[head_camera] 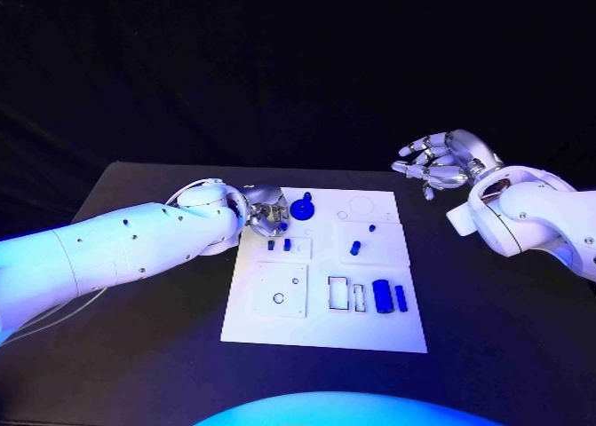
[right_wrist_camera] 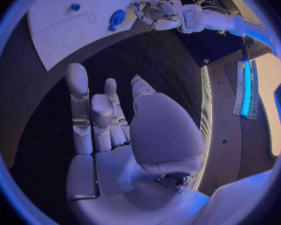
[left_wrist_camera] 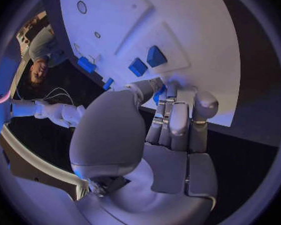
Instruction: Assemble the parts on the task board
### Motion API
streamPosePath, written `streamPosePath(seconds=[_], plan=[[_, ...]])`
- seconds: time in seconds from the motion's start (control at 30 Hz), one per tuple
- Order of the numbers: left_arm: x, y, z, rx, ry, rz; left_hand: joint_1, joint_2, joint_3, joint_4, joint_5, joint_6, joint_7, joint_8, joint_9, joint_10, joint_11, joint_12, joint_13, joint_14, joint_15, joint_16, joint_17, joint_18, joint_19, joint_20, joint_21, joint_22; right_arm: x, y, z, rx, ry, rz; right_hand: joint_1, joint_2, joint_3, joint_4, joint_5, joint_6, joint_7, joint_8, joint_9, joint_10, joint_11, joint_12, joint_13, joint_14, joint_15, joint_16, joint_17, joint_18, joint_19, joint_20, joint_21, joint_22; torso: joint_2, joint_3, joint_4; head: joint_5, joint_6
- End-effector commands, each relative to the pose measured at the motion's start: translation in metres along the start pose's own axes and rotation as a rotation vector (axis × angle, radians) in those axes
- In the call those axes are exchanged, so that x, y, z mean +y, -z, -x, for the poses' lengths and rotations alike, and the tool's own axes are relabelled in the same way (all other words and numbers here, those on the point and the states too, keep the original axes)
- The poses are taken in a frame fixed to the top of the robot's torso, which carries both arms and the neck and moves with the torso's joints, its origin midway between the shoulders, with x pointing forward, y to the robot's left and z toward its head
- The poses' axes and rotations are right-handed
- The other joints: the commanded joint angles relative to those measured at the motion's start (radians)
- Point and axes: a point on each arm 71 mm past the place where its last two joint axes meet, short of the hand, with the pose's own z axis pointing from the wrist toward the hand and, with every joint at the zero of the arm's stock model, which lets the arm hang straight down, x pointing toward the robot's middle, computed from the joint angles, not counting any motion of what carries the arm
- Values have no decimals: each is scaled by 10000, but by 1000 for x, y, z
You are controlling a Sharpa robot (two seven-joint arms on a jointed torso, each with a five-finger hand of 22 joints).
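Observation:
The white task board (head_camera: pixel 317 324) lies in the middle of the black table. My left hand (head_camera: pixel 260 213) is at its far left corner, fingers curled in against the thumb. In the left wrist view a sliver of a small blue part (left_wrist_camera: pixel 158 94) shows pinched between thumb and fingertips (left_wrist_camera: pixel 178 115), just over the board's edge (left_wrist_camera: pixel 222 85). A round blue part (head_camera: pixel 304 209) stands beside that hand. Two small blue parts (head_camera: pixel 280 244) sit just in front of it. My right hand (head_camera: pixel 436 162) hangs off the board's far right, fingers apart and empty (right_wrist_camera: pixel 109 120).
More blue parts stand mid-board (head_camera: pixel 355 248) and beside the near right slots (head_camera: pixel 390 297). A square recess (head_camera: pixel 282 291) is at the board's near left. Black table (head_camera: pixel 144 355) surrounds the board. The right wrist view shows the left hand (right_wrist_camera: pixel 158 12) by the round part (right_wrist_camera: pixel 117 18).

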Motion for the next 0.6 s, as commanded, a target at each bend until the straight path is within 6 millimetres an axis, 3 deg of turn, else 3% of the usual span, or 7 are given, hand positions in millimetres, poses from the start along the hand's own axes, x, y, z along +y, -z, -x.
streamPosePath(seconds=[0.03, 0.37, 0.6], plan=[[-1, 0, -1, 127, -5, 8, -27, -74, -21, 6, -25, -101, 0, -70, -26, 3, 70, -64, 17, -70, 0, -49, -15, -65, -103, -7, -58, -25, 1, 0, -1, 117, 33, 120, -34, -87, 57, -9, 21, 38, 8, 63, -12, 36, 2, -47, -9, -20, 28, -69, 3, 133, 47, 0, -54, -9, 3, 4, -2, 0, 0], [2, 1, -1, 92, 2, 83, -63, -123, -10, 14, -19, -289, 33, -231, -87, 15, 77, -137, 36, -100, 6, -55, -60, -59, -122, 1, -80, -50, 0, 0, -1, 122, 41, 101, -87, -124, 65, -9, 22, -15, 50, 69, -47, -81, 52, -343, -234, -30, 63, -139, 28, 134, 67, 19, -182, -95, 5, 3, 0, 4, 9], [6, 3, 0, 18, 19, 178, -80, -189, 2, 9, -18, -683, 46, -521, -206, 55, 54, -235, 75, -108, -6, -39, -71, -51, -131, -8, -102, -75, 0, 0, 0, 146, 111, 106, -120, -195, 70, -32, 22, -166, 209, 71, -132, -591, 238, -1258, -983, 15, 199, -139, 200, 116, 171, 113, -271, -146, 3, -4, -2, 5, 10]])
